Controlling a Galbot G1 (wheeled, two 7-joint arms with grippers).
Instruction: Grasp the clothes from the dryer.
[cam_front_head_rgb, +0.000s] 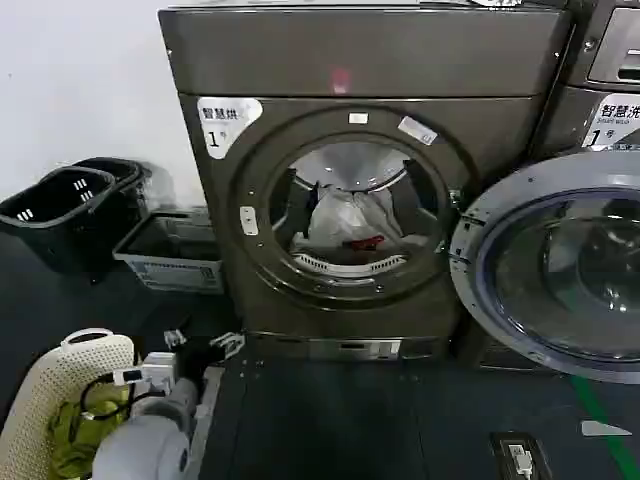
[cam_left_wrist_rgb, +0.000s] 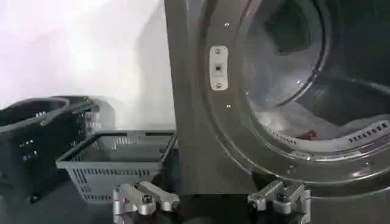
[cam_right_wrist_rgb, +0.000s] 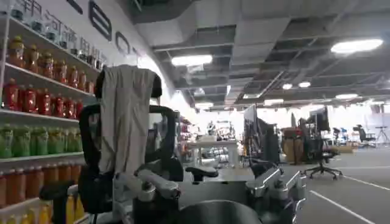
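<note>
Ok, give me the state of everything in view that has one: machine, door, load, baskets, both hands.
Large bronze-grey front-loading dryer: pink panel light lit.
Round glass porthole door: swung fully open to the robot's right.
Heap of white and pale grey clothes: inside the drum, not yet grasped.
Grey slatted plastic basket: on the floor, nothing seen in it.
Left hand: open, low before the dryer.
Right hand: open, facing the room.
</note>
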